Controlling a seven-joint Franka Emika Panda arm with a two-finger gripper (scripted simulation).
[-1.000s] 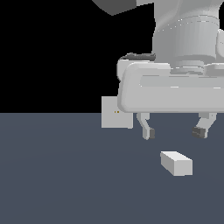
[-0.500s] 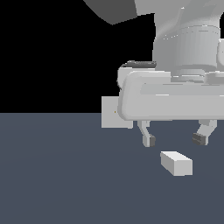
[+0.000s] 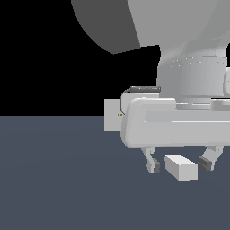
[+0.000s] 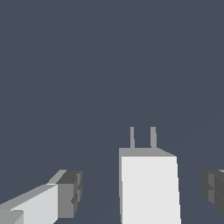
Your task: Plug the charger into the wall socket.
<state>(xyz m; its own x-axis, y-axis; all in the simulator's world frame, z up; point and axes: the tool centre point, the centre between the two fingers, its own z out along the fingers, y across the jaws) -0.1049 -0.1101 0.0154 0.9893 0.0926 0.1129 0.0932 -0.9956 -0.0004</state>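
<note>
The charger (image 3: 181, 167) is a small white block lying on the dark grey floor. In the wrist view the charger (image 4: 148, 188) shows two thin prongs at its far end. My gripper (image 3: 179, 165) is open, its two dark-tipped fingers (image 3: 153, 165) standing on either side of the block without touching it. In the wrist view my gripper (image 4: 142, 192) straddles the block, with gaps on both sides. The wall socket (image 3: 112, 115) is a white upright plate with a tiny orange mark, behind the hand toward the exterior view's left, partly hidden by it.
The grey floor (image 3: 58, 175) spreads flat around the charger. The arm's large white body (image 3: 188, 54) fills the upper part of the exterior view's right.
My gripper has come down, from above the charger to a fingertip on either side of it. The charger and socket have not moved.
</note>
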